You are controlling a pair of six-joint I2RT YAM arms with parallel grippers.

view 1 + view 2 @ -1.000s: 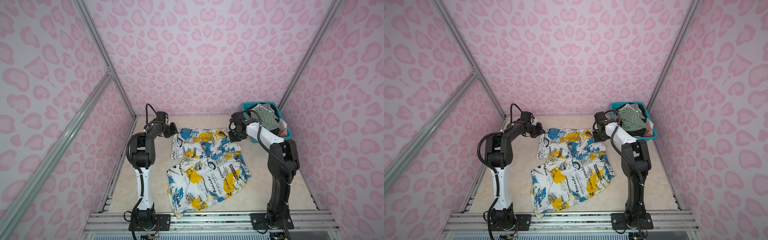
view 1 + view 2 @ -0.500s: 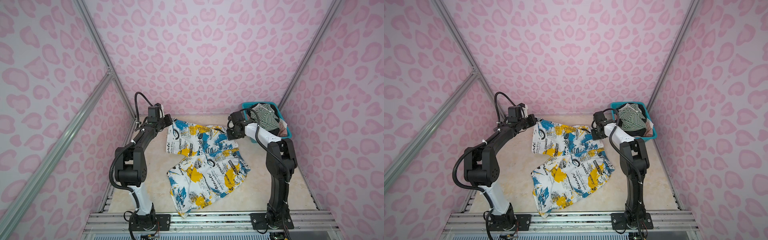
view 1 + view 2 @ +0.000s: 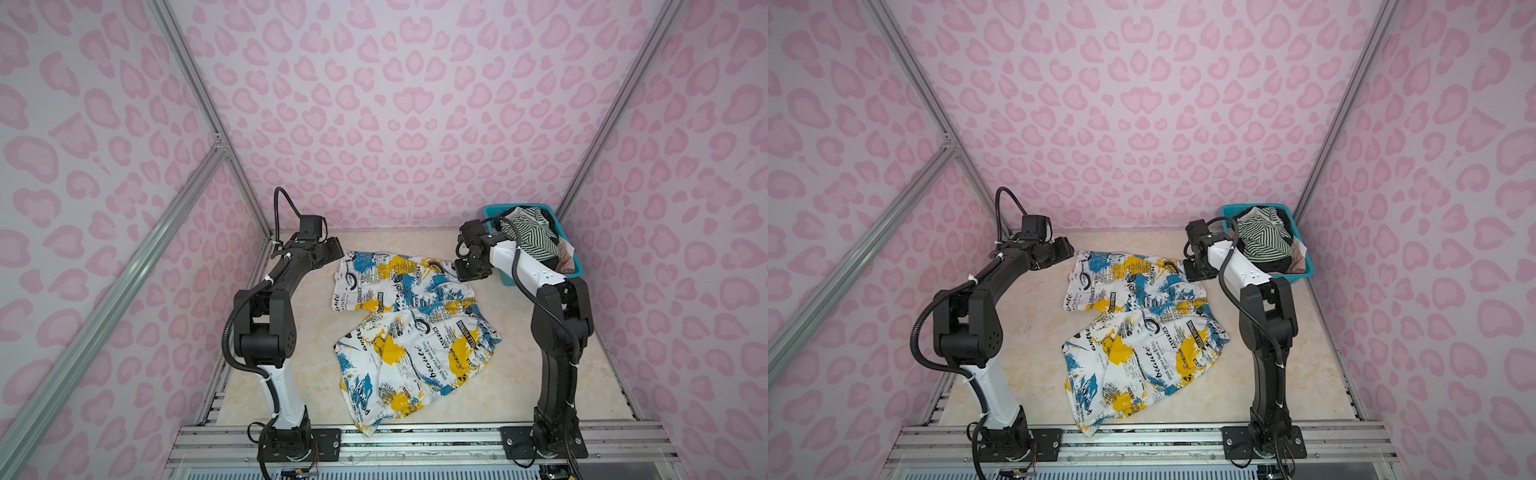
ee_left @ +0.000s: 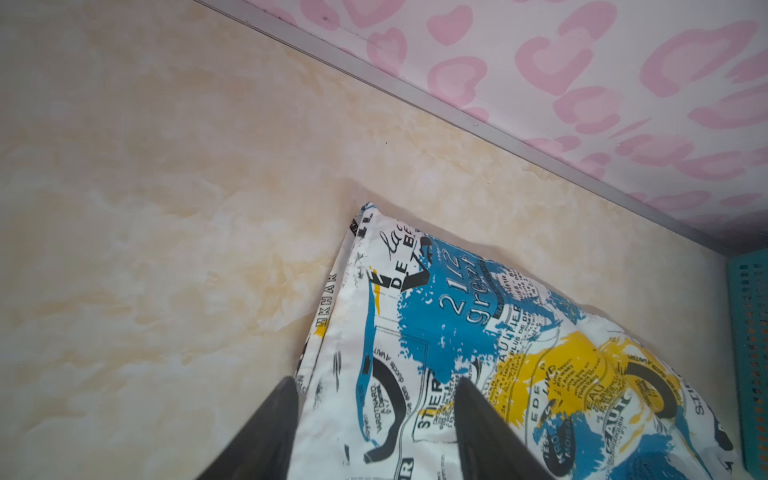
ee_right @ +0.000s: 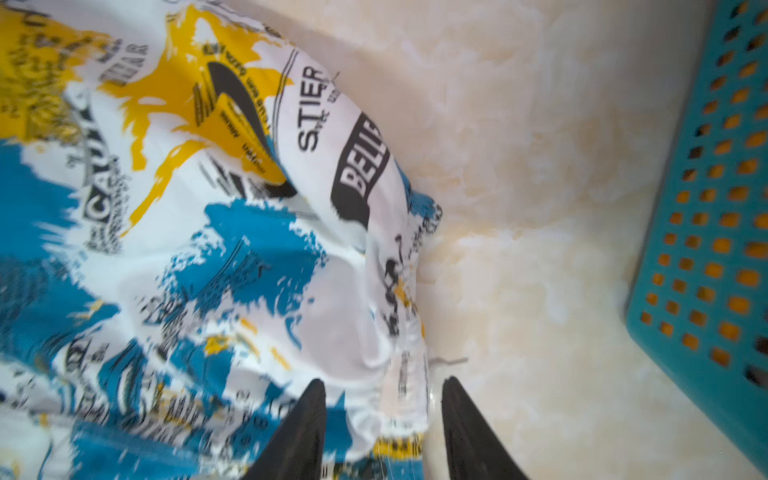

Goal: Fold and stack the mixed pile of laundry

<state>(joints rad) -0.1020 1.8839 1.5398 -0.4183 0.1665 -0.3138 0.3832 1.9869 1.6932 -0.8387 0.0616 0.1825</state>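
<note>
The white garment (image 3: 399,316) with blue and yellow splashes and black letters lies spread on the desk (image 3: 316,332), beside the teal basket (image 3: 1291,277). The cloth is thin and soft, with bumps and folds, and one end hangs a bit over the desk's near edge. In the basket sit the rest of the clothes in a heap: a green-and-white striped top (image 3: 532,239) on top, a black one (image 3: 1273,264) under it, and a pale pink one (image 3: 563,253) at the side away from the white garment.

The right hand (image 3: 469,270) is between the basket and the nearest corner of the white garment. Its two black pointy fingers (image 5: 307,424) stand apart over the hem and pinch nothing.

The left hand (image 3: 332,251) is over the garment's back left corner. Its fingers (image 4: 266,428) are spread wide too, with flat cloth under them, and hold nothing.

The basket is hard plastic full of little square holes. The desk is smooth, cream and cloudy like marble.
</note>
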